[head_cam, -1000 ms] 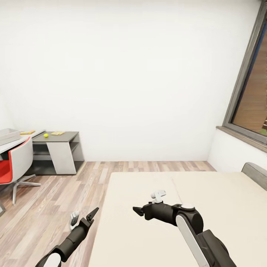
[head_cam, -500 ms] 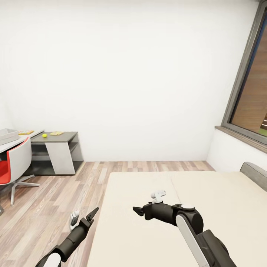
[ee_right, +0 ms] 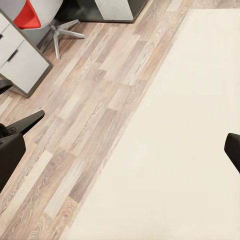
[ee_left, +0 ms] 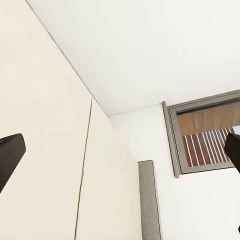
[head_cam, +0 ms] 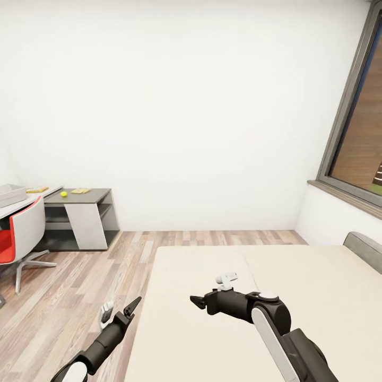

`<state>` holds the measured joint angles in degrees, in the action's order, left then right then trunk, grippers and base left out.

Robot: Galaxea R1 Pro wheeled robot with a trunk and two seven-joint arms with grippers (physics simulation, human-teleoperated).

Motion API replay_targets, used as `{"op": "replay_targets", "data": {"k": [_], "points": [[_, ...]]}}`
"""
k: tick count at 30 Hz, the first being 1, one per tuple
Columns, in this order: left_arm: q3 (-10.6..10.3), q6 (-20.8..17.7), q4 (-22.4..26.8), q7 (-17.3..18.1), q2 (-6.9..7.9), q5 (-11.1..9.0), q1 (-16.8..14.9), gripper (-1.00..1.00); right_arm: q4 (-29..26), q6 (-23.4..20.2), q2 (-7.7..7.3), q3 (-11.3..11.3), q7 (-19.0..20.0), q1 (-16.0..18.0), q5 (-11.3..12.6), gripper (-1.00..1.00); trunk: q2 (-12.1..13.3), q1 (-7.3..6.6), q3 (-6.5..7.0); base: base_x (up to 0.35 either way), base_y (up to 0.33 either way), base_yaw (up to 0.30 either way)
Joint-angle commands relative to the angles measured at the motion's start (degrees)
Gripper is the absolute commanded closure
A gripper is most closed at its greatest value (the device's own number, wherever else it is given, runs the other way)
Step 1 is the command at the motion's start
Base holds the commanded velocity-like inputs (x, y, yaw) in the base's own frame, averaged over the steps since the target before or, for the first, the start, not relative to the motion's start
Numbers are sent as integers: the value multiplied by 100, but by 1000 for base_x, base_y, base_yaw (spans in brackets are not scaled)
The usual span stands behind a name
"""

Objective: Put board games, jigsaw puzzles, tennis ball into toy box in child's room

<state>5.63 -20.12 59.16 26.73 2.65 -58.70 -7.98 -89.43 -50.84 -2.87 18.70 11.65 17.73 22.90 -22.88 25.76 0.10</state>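
The table [head_cam: 93, 196] stands far off at the left wall. On it lie the small yellow-green tennis ball [head_cam: 63, 194] and two flat yellowish items [head_cam: 80, 190] [head_cam: 37, 189], too small to name. The grey toy box [head_cam: 10, 194] sits at the table's left end, cut by the picture's edge. The bed [head_cam: 318, 297] lies in front of me with bare beige mattress; no board games show on the part in view. My left gripper [head_cam: 120, 310] hangs open over the floor beside the bed. My right gripper [head_cam: 212, 290] is open over the mattress, holding nothing.
A red and white swivel chair [head_cam: 18, 233] stands before the table. Wood-plank floor [head_cam: 79, 281] runs between bed and table. The grey headboard [head_cam: 363, 246] and a dark-framed window [head_cam: 355, 132] are on the right. White drawers [ee_right: 20, 62] appear in the right wrist view.
The head view shifted slightly early on, so the table and chair sit a little further left. Both arms keep the same pose.
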Motion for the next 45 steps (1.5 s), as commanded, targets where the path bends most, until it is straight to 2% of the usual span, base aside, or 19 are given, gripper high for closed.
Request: {"op": "replay_targets", "data": {"k": [1,14,45], "points": [[8,-54,-2,8,-1,-54,-1,-100,-3,-17,-3,2,39,3,-40,-100,-4,2,-2,0,0,0],[4,-54,-6,3,-1,-54,-1,-100,-3,-20,-3,2,39,3,-41,-100,-4,2,-2,0,-113,0],[3,-57,-2,-1,-1,-53,-1,-100,-3,-21,-3,2,39,3,-41,-100,-4,2,-2,0,-266,0]]}}
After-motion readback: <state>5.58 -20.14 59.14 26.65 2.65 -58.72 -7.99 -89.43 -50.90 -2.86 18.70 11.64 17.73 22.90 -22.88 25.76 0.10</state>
